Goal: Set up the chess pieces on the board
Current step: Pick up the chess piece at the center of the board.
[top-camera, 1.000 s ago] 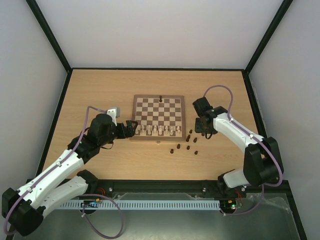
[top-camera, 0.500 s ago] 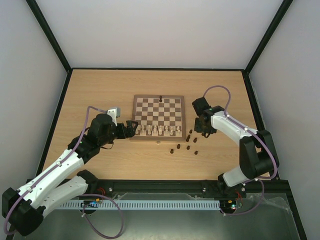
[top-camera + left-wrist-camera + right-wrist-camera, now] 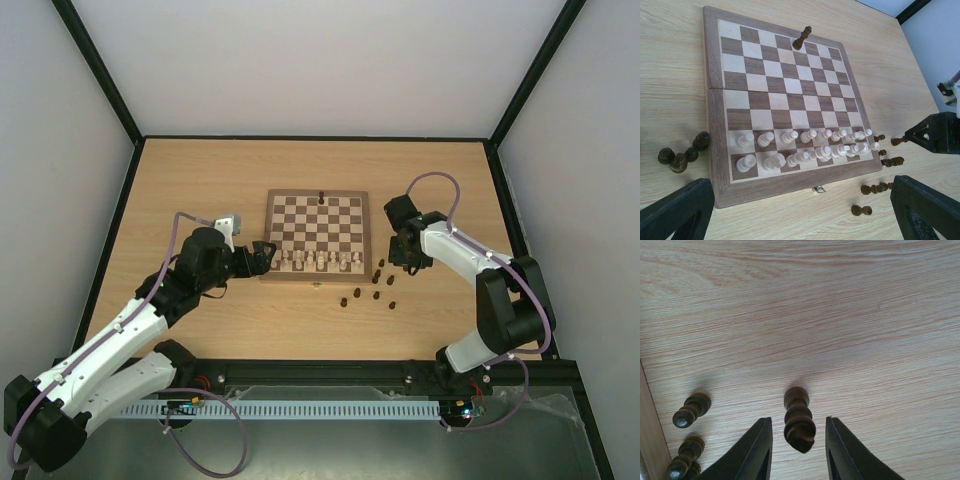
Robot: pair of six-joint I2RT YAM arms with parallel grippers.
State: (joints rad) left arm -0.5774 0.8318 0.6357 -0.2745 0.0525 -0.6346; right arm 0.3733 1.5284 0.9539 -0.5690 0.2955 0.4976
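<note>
Pale wood tabletop (image 3: 200, 180). Loose dark pieces (image 3: 375, 293) at 5 o'clock off the board (image 3: 290, 215). Right gripper (image 3: 799, 452) at 4 o'clock, parted around one standing dark piece (image 3: 798, 415), slim gaps either side. Left gripper (image 3: 265, 252) at 8 o'clock, spread wide, empty. Cream pieces (image 3: 320, 260) on the near two rows; lone dark piece (image 3: 320, 195) at 12 o'clock
</note>
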